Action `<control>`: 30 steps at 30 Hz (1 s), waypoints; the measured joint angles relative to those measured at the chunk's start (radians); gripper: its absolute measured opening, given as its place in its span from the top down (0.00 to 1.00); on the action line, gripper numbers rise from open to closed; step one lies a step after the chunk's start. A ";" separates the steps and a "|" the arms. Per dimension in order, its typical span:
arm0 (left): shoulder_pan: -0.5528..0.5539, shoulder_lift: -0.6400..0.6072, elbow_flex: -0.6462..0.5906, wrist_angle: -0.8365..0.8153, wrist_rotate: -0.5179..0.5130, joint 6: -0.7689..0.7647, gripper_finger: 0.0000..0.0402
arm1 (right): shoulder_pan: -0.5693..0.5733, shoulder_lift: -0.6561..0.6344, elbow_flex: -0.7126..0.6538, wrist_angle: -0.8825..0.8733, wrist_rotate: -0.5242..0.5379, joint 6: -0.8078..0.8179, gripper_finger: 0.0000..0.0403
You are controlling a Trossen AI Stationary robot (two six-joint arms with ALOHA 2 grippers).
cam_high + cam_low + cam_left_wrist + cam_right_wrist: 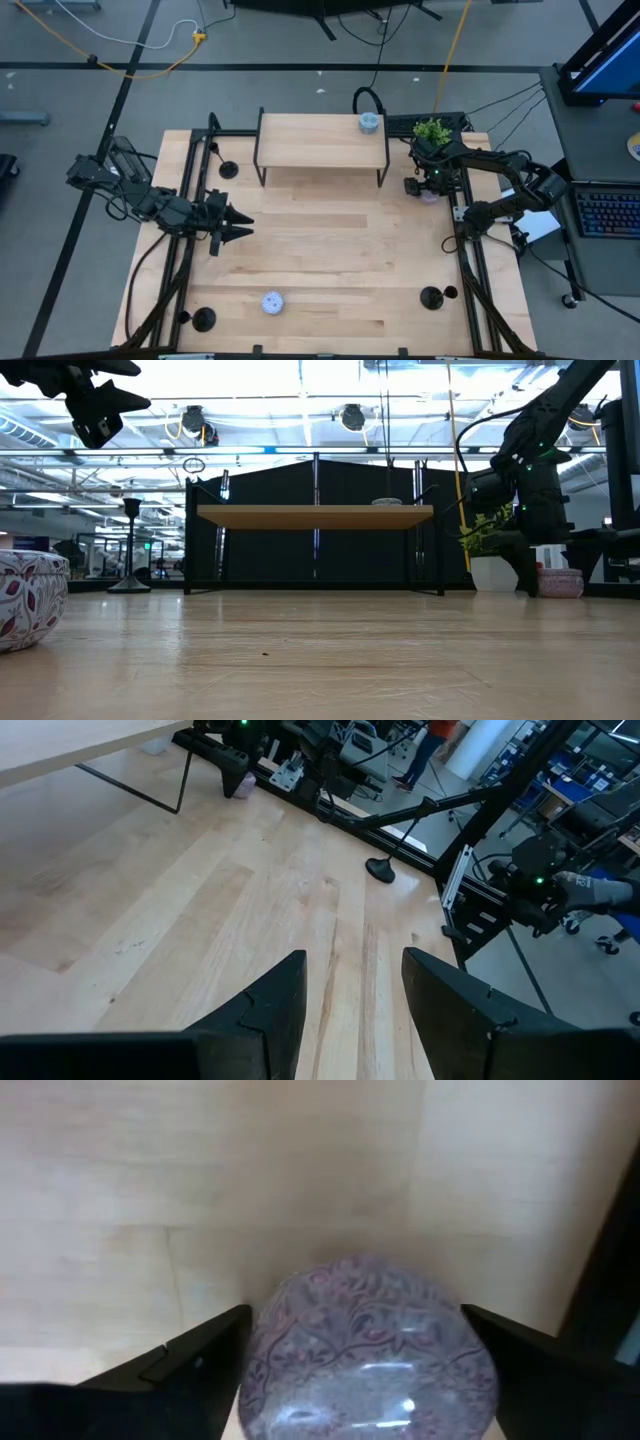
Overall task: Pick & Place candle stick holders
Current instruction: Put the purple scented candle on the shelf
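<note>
I am seeing three small matte-black candle stick holders with round disc bases standing on the pale wooden plank table (330, 260): one near the back left by the shelf leg (228, 169), one at the front left corner (203, 320), and one at the front right (432, 297), which is also showing in the left wrist view (381, 869) as a thin stem on a dark disc near the table's black frame rail. A light wooden shelf on thin black legs (322, 142) is sitting at the back centre, carrying a pale blue round puck (369, 122), and a white patterned round puck (272, 302) is lying near the front edge. A small green potted plant (432, 130) is standing at the back right corner. Beyond the table, the low view is showing a workshop with ceiling lights and black curtains. The right gripper (428, 185) is hanging just in front of the plant, well apart from every holder, its fingers spread wide on either side of a lavender patterned round puck (370, 1350); I cannot tell whether they are touching it. The left gripper (240, 226) is hovering over the table's left side, fingers partly apart and holding nothing, between the two left-hand holders but touching neither.
</note>
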 joint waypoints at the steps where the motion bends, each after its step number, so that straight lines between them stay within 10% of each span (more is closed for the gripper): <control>1: 0.000 0.000 0.000 0.000 0.000 0.000 0.58 | 0.001 0.000 -0.004 0.006 -0.004 0.000 0.17; 30: 0.000 0.000 0.000 0.000 0.000 0.004 0.58 | 0.039 -0.149 -0.128 0.078 -0.014 0.103 0.28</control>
